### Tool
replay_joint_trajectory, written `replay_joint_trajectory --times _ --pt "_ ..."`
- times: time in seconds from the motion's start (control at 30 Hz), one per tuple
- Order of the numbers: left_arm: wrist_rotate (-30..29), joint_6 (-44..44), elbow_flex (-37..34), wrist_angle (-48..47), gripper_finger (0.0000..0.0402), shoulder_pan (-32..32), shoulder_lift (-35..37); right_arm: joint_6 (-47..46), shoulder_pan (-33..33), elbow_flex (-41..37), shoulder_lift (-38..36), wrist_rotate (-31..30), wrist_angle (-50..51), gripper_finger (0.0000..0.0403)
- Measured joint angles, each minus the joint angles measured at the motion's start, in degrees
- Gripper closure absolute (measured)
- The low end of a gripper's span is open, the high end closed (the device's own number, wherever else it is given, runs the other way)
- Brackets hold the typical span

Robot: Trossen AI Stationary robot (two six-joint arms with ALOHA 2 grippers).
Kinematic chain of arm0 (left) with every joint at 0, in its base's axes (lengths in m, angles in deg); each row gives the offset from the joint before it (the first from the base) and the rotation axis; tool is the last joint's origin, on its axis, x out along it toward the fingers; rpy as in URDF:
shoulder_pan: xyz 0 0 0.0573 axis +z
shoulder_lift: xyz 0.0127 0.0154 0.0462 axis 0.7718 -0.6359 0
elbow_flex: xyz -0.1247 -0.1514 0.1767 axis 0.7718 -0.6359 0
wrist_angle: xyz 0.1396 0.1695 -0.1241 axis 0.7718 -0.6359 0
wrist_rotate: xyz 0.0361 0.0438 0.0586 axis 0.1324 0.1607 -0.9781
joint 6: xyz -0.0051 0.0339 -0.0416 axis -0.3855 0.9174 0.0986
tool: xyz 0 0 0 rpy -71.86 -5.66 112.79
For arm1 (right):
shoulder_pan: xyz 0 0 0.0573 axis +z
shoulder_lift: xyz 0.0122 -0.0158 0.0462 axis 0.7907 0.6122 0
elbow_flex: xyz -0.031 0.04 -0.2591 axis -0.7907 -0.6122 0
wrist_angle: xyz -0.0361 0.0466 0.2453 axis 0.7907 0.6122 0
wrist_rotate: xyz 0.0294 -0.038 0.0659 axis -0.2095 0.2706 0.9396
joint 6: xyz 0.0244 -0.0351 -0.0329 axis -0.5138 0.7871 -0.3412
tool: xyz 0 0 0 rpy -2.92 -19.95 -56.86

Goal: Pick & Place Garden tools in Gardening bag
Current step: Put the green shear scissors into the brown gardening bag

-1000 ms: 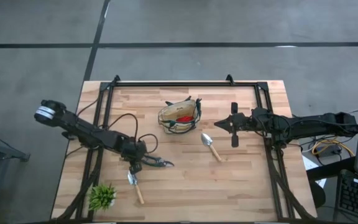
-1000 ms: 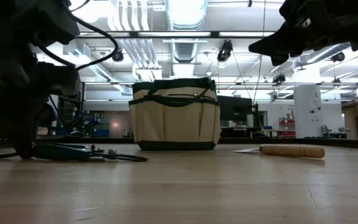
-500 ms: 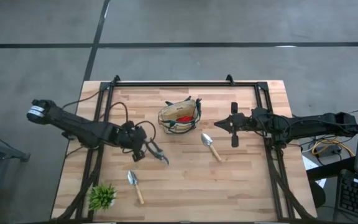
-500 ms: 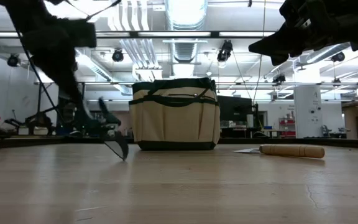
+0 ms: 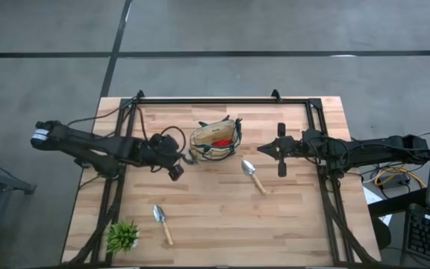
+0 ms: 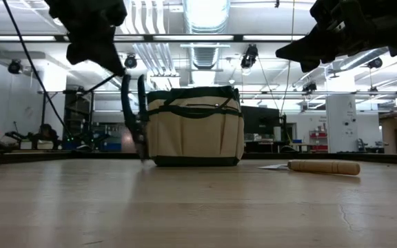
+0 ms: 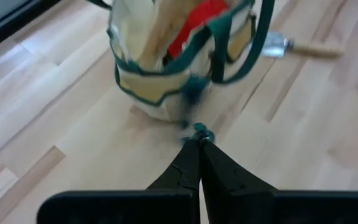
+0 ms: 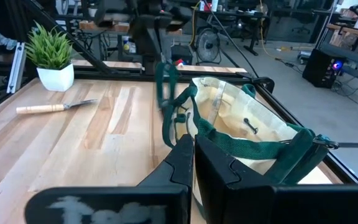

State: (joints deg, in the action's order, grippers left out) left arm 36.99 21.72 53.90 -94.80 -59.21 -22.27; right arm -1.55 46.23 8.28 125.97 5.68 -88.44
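Observation:
The tan gardening bag (image 5: 215,140) with green trim stands at the table's far middle, a red item (image 5: 221,142) inside it. My left gripper (image 5: 181,163) is just left of the bag, shut on dark, teal-handled pruning shears (image 6: 135,117). One wooden-handled trowel (image 5: 254,176) lies flat to the right of the bag. Another trowel (image 5: 162,223) lies flat near the front left. My right gripper (image 5: 261,149) is shut and empty, held above the table to the right of the bag. My left gripper pinches the shears between its two shut fingers at their upper, handle end (image 7: 199,130). The fingers slant down from the table's left side. The shears hang nearly upright below the fingertips (image 6: 119,67), point down (image 6: 142,157), clear of the table beside the bag's left wall.
A small spiky green plant (image 5: 123,235) in a white pot stands at the front left corner. A black frame (image 5: 222,100) runs along the table's far edge and down both sides. Bare wood lies in front of the bag.
My left gripper has lifted the shears off the table by the front trowel. It has carried them up, toward the far edge and right, to the bag's left side. The shears have swung from lying flat to hanging point down.

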Motion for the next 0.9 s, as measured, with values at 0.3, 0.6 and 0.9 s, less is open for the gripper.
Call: replay_joint_trajectory --times 0.3,0.6,0.9 --pt "-0.4 -0.9 5.3 -0.1 0.0399 0.5 0.0 0.0 0.0 0.0 0.0 0.0 0.0 0.0394" --pt "-2.4 0.0 6.9 -0.2 0.0398 2.5 0.3 0.0 0.0 0.0 0.0 0.0 0.0 0.0394" --pt "-7.2 3.6 9.1 0.0 0.0397 4.1 1.7 0.0 0.0 0.0 0.0 0.0 0.0 0.0394"
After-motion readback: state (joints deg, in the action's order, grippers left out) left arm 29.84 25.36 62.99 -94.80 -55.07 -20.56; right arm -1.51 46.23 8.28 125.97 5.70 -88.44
